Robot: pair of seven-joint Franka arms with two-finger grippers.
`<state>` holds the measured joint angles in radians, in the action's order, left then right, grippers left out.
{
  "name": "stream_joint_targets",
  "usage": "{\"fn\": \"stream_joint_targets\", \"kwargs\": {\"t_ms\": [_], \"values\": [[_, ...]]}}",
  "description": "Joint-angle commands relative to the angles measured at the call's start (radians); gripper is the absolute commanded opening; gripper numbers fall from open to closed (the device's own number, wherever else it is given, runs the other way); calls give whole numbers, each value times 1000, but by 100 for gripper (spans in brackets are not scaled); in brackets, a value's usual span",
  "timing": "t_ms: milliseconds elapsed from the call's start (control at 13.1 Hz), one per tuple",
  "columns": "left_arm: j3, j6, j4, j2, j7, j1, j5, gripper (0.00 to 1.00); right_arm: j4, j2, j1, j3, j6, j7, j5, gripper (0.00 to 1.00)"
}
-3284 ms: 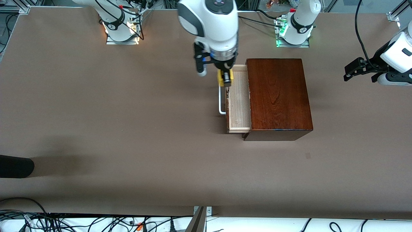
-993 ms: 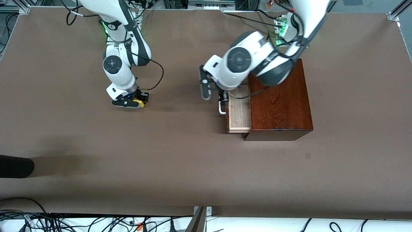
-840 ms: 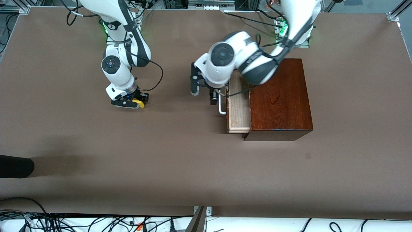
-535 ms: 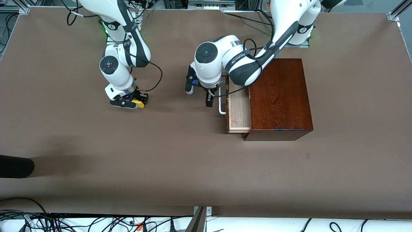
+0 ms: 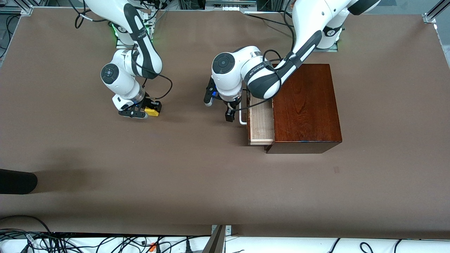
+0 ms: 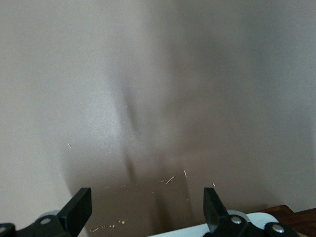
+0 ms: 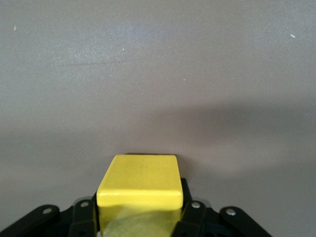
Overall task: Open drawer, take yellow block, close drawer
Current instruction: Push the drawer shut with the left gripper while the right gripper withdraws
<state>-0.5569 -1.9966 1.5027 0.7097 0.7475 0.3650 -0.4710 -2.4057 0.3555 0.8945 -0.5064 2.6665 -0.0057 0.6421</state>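
The yellow block (image 5: 152, 111) sits low at the table top, well away from the drawer toward the right arm's end. My right gripper (image 5: 143, 110) is shut on the yellow block (image 7: 140, 185), with a black finger against each side of it. The drawer (image 5: 262, 121) of the dark wooden box (image 5: 304, 105) stands pulled out, its pale inside showing nothing in it. My left gripper (image 5: 230, 114) hovers in front of the drawer beside the white handle (image 5: 242, 118). In the left wrist view the left gripper (image 6: 145, 212) is open wide, with nothing between its fingers (image 6: 79, 206).
A black object (image 5: 17, 181) pokes in over the table edge at the right arm's end, nearer the front camera. Cables and a metal bracket (image 5: 218, 239) run along the near edge. The box's corner (image 6: 296, 215) shows beside the left gripper.
The left arm has swung down from beyond the box to the front of its handle. The right arm has moved a long way toward its own end, the block staying between its fingers.
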Motion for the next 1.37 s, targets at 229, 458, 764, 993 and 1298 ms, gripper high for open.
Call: {"fn": "stream_joint_targets", "kwargs": {"t_ms": [229, 458, 764, 993, 1298], "values": [[9, 153, 7, -33, 49, -32, -40, 100, 147, -43, -3, -108, -338, 4, -22, 100], [12, 185, 4, -38, 49, -57, -40, 100, 409, -49, -3, -253, -768, -1, -191, 100], [12, 185, 4, -44, 49, -71, -40, 100, 673, -53, -3, -374, -1081, -2, -369, 100], [14, 186, 4, -44, 47, -77, -40, 100, 844, -59, -2, -438, -1270, -13, -439, 100], [15, 211, 4, -53, 46, -78, -40, 100, 873, -208, 4, -440, -1295, -13, -551, 100]]}}
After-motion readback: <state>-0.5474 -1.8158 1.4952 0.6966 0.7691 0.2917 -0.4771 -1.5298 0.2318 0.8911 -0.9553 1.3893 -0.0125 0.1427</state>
